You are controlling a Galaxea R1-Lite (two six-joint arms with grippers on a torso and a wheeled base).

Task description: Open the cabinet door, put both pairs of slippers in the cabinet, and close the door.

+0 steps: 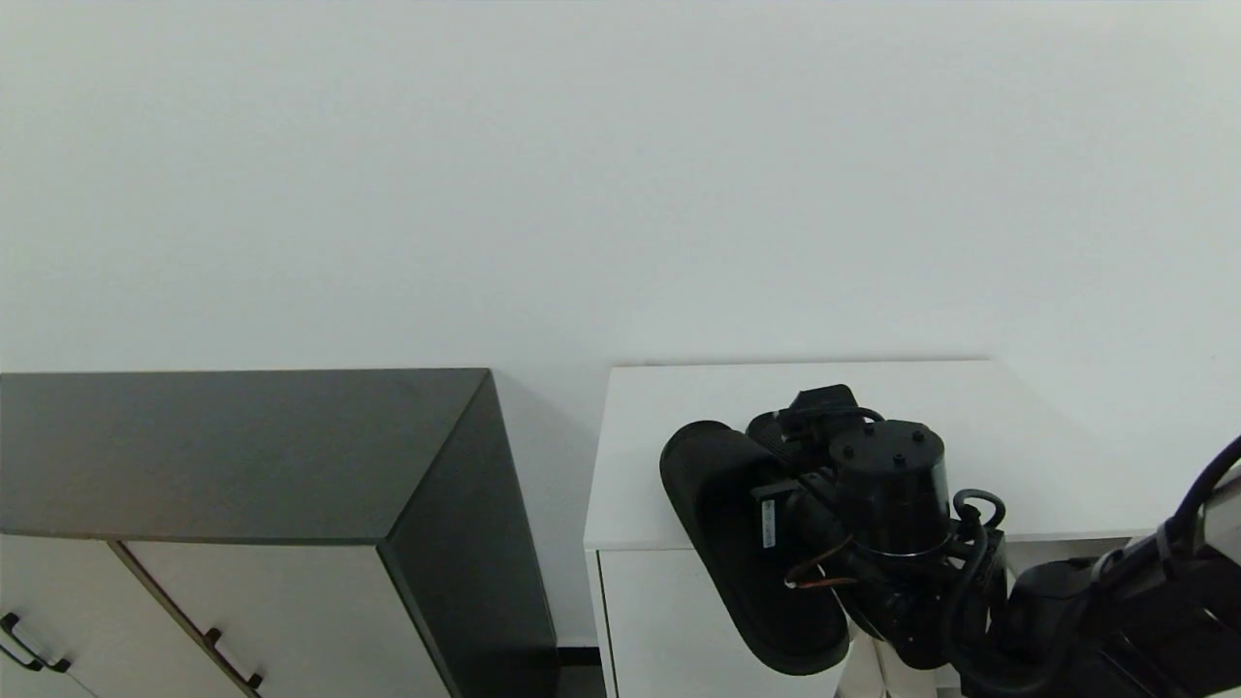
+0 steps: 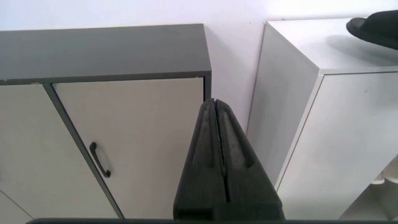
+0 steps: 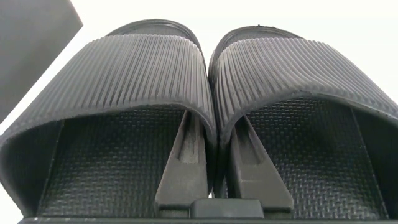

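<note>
Right gripper (image 3: 214, 124) pinches ribbed-strap, dimple-soled black slippers (image 3: 124, 81) together.

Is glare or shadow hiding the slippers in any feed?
Right wrist view: slippers evenly lit, ribs readable, backdrop washed white. Head view: black slippers show little detail against the bright white cabinet. Left wrist view: slippers throw a soft shadow on that cabinet's top.

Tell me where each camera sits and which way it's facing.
Head: on the robot's head, facing forward and down at a wall, dark cabinet and white cabinet; right arm holds slippers over the white one.
Left wrist: on the left arm, facing past its shut left tool at the dark cabinet's door.
Right wrist: on the right arm, facing into both slippers; right tool clamps their inner walls.
Shared: head and left wrist both show both cabinets and the slippers.
</note>
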